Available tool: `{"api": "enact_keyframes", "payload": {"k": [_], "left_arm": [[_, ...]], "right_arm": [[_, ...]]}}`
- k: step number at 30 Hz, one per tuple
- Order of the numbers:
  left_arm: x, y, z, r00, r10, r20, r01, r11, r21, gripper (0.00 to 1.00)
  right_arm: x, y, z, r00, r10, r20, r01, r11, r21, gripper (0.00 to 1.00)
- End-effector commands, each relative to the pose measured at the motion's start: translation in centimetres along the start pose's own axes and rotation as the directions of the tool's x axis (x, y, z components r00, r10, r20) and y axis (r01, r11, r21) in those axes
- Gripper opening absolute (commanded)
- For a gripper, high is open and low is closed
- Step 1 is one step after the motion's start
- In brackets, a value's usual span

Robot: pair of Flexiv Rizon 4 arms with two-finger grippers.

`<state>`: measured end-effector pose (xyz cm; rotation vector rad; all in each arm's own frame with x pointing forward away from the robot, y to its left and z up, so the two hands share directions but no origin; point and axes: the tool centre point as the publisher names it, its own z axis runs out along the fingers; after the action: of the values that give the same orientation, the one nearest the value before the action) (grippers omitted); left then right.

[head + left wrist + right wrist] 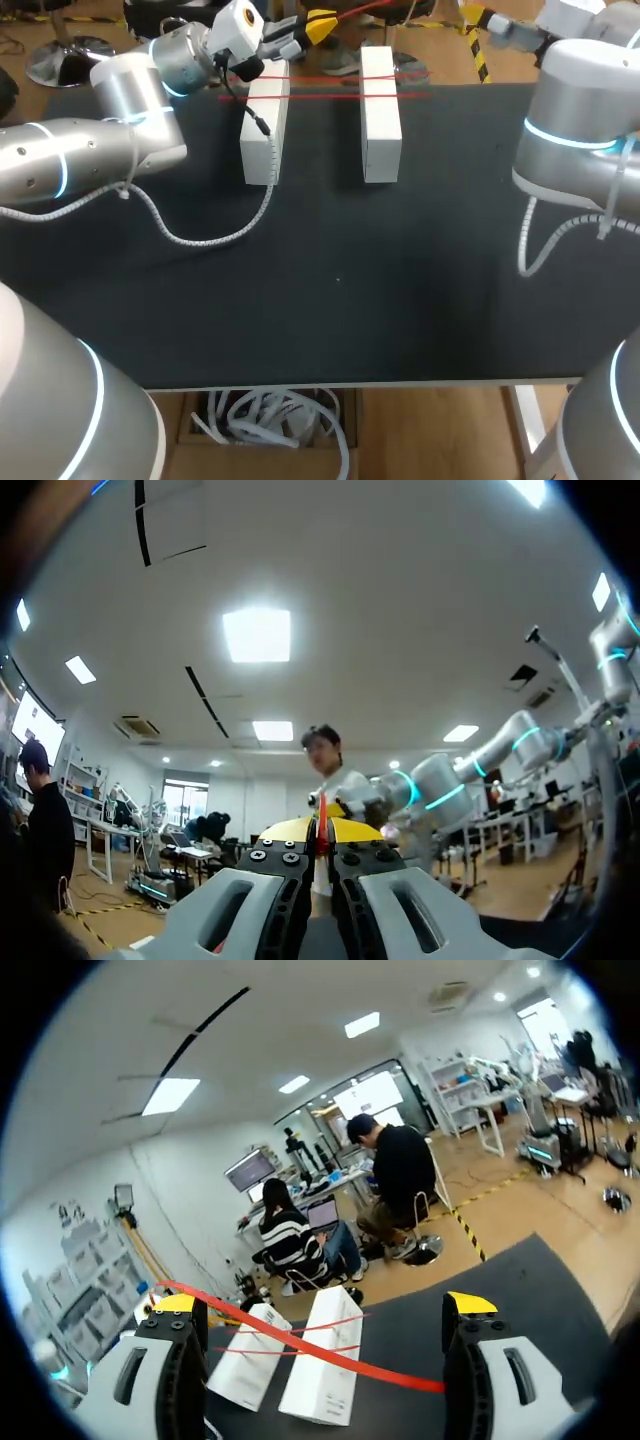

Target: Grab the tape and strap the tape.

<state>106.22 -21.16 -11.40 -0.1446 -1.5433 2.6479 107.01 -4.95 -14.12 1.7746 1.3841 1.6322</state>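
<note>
Two white blocks (380, 110) stand apart at the top middle of the black tabletop (330, 300). Red tape (320, 96) runs across them. At the far edge, the left hand (320, 25) pinches the tape tight. The right hand (322, 1305) is wide open, and the tape crosses between its fingers.

Tape (320, 78): red, plain.
Block by the left gripper (265, 130): white.
Other block (380, 112): white.
Table (340, 280): black.
Left gripper (320, 832): grey, yellow tips.
Right gripper (325, 1305): grey, yellow tips.
Left arm (70, 160), right arm (580, 130): silver, glowing cyan rings.
</note>
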Motion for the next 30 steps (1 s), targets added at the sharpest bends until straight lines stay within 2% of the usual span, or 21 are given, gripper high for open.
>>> {"api": "enact_keyframes", "payload": {"k": [1, 7, 10, 11, 12, 13, 15, 19, 23, 30], "left_arm": [[-0.2, 0.1, -0.1, 1.000, -0.001, -0.005, 0.001, 1.000, 0.003, 0.00], [-0.2, 0.1, -0.1, 1.000, -0.001, -0.005, 0.001, 1.000, 0.003, 0.00], [-0.2, 0.1, -0.1, 1.000, -0.001, -0.005, 0.001, 1.000, 0.003, 0.00], [-0.2, 0.1, -0.1, 1.000, -0.001, -0.005, 0.001, 1.000, 0.003, 0.00], [-0.2, 0.1, -0.1, 1.000, -0.001, -0.005, 0.001, 1.000, 0.003, 0.00], [-0.2, 0.1, -0.1, 1.000, -0.001, -0.005, 0.001, 1.000, 0.003, 0.00], [-0.2, 0.1, -0.1, 1.000, -0.001, -0.005, 0.001, 1.000, 0.003, 0.00], [-0.2, 0.1, -0.1, 1.000, -0.001, -0.005, 0.001, 1.000, 0.003, 0.00], [-0.2, 0.1, -0.1, 1.000, -0.001, -0.005, 0.001, 1.000, 0.003, 0.00], [-0.2, 0.1, -0.1, 1.000, -0.001, -0.005, 0.001, 1.000, 0.003, 0.00]], "right_arm": [[0.9, -0.2, -0.3, 0.998, 0.048, 0.048, -0.048, 0.999, 0.003, 1.00], [1.4, -0.3, -1.2, 0.993, 0.083, 0.081, -0.088, 0.994, 0.065, 1.00], [1.4, -0.5, -1.6, 0.994, 0.053, 0.091, -0.063, 0.991, 0.118, 1.00], [1.4, -0.6, -1.7, 0.996, 0.028, 0.088, -0.042, 0.987, 0.156, 1.00], [1.4, -0.5, -1.8, 0.996, 0.026, 0.087, -0.037, 0.991, 0.129, 1.00], [1.4, -0.3, -1.8, 0.996, -0.044, 0.081, 0.032, 0.989, 0.142, 1.00], [1.2, -0.2, -1.9, 0.995, -0.081, 0.060, 0.073, 0.988, 0.135, 1.00], [0.6, -0.8, -1.8, 0.998, -0.008, 0.066, -0.002, 0.990, 0.141, 1.00], [0.0, -2.2, -2.1, 0.985, 0.156, 0.078, -0.167, 0.971, 0.168, 1.00], [-0.6, -3.7, -3.2, 0.986, 0.126, 0.107, -0.149, 0.959, 0.240, 1.00]]}}
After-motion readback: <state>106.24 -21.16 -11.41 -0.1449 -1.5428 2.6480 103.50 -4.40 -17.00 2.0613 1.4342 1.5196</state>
